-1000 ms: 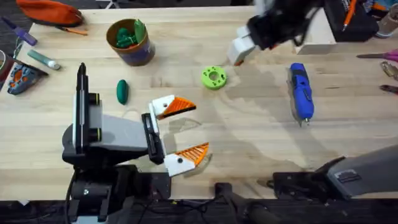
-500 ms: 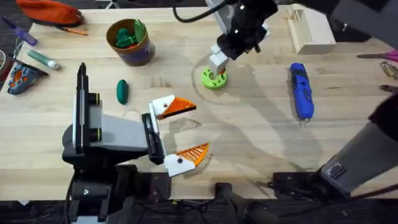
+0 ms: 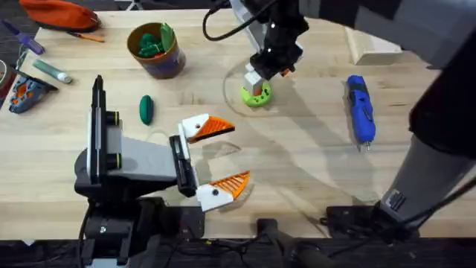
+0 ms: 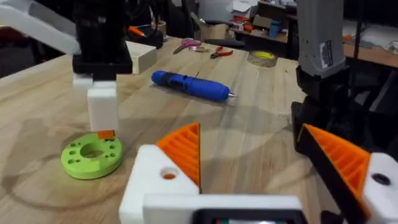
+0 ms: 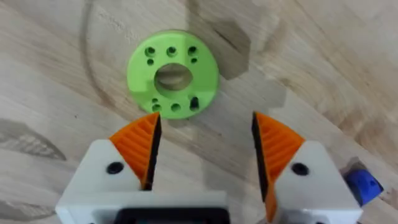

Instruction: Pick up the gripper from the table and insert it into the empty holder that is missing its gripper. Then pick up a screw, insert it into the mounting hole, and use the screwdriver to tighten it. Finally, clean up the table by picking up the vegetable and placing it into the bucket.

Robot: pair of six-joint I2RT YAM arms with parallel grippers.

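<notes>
My right pincer (image 5: 204, 155) hangs open just above the green disc (image 5: 173, 74) on the tabletop (image 3: 297, 171), while my left pincer (image 3: 219, 156) rests open.

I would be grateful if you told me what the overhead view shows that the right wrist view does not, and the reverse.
Overhead alone: the dark green vegetable lying on the table, the tan bucket with green items inside, the full length of the blue screwdriver, and the left gripper open near the lower middle of the view. Right wrist alone: the small holes in the lime-green disc and the right gripper open wide, its orange ribbed fingers apart. Both: the disc on the wooden table, right gripper above it.
</notes>
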